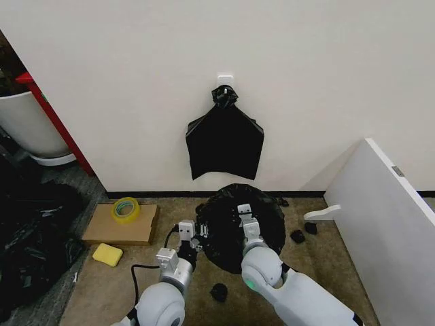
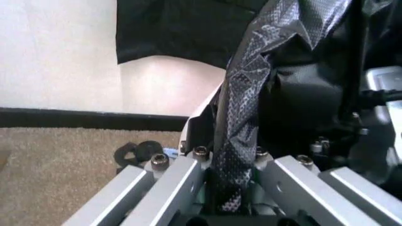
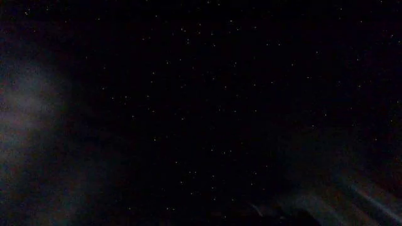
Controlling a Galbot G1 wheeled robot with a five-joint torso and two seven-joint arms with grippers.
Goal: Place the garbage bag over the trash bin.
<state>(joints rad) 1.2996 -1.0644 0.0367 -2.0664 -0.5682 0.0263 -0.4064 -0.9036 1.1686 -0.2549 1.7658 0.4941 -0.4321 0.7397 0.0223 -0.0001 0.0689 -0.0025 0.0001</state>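
From the head camera we see the wrinkly glossy black plastic garbage bag [image 1: 234, 221] draped over the round bin by the wall. Our left gripper [image 1: 192, 238] pinches a strip of it, clear at the left wrist [image 2: 236, 141]. Right gripper [image 1: 246, 219] sits atop; its fingers we cannot tell.

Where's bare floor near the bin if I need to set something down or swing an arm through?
Bare carpet lies between the cardboard and the garbage bag, and ahead of the yellow sponge. Right of the bag it is crowded: black scraps and the white panel. The left gripper and right gripper occupy the bag.
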